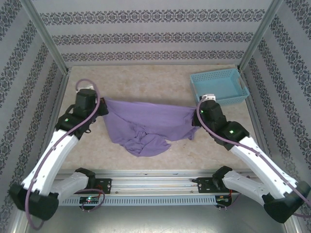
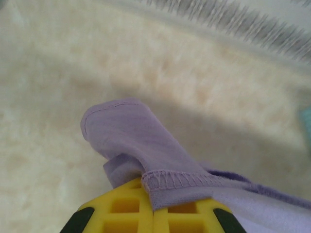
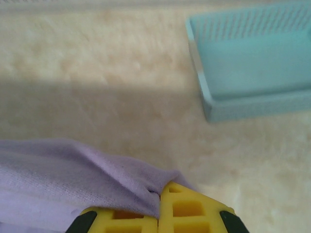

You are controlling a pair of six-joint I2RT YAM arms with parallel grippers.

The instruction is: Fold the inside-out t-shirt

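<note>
At the left of the table (image 1: 146,85), the left gripper (image 1: 98,108) is pinching a hemmed edge of the inside-out t-shirt (image 1: 146,127), jaws closed on the cloth. Between the arms the shirt is stretching along its far edge, its middle bunching toward the near side. At the right, the right gripper (image 1: 200,114) is clamping the opposite corner, near the blue basket (image 1: 216,74). Judgement: no fold is showing yet; flattening and all folding are remaining.

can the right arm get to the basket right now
Probably yes: the basket sits just past the right gripper with bare table between, but the gripper is shut on the shirt and would drag it.
</note>
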